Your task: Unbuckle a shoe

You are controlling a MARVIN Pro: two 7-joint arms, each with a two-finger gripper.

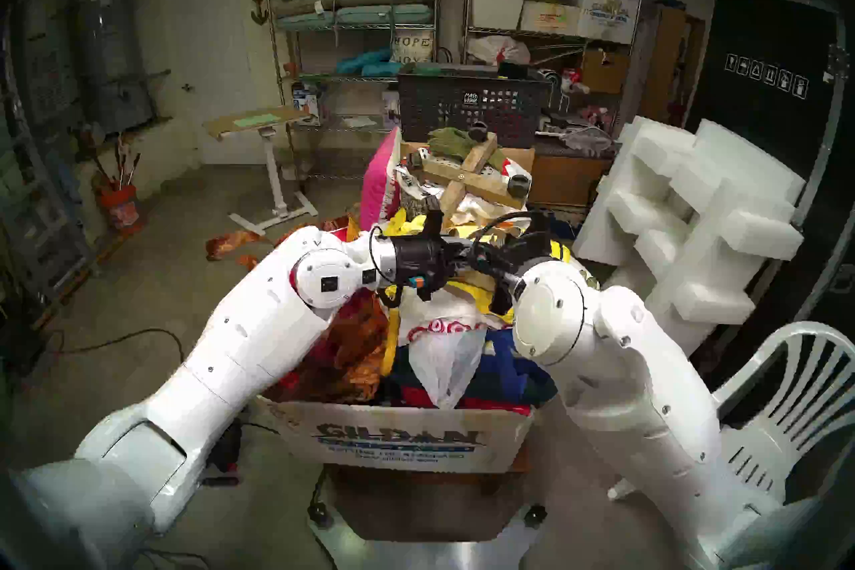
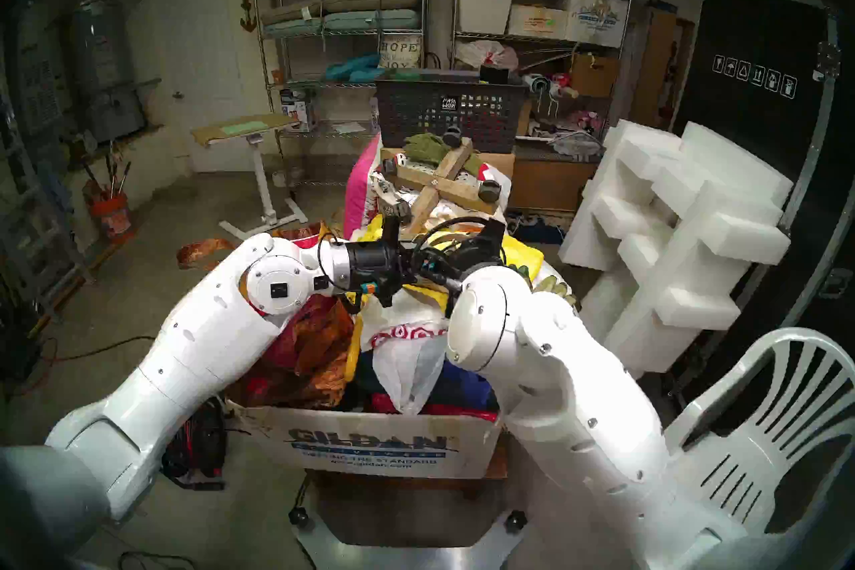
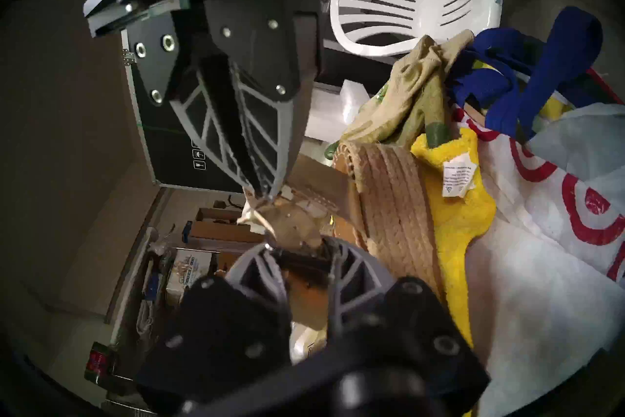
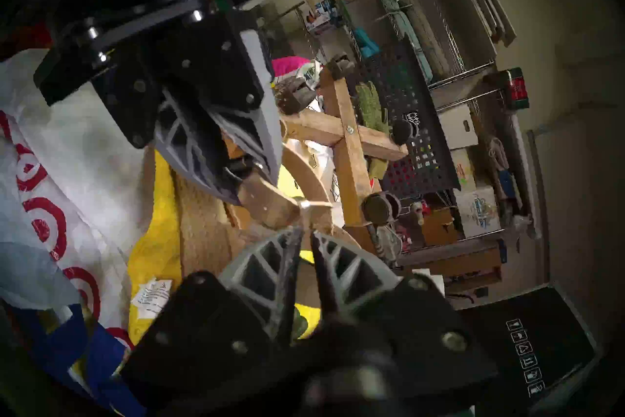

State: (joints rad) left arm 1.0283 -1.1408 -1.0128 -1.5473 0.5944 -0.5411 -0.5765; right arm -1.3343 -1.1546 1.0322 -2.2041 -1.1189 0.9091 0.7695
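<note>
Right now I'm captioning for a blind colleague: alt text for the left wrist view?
Two grippers hold a tan espadrille sandal lying on a yellow towel and a white plastic bag: the right gripper, reaching in from above, pinches the pale strap tip, and the left gripper clamps the tan leather beside it. A white plastic chair stands behind.

Both arms meet above an overfilled Gildan cardboard box [image 2: 370,444], beside a white plastic chair [image 2: 758,439].

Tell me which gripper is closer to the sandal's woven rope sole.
Left. The left gripper clamps the strap right beside the rope sole. The right gripper pinches the strap's pale free end, farther out from the sole.
</note>
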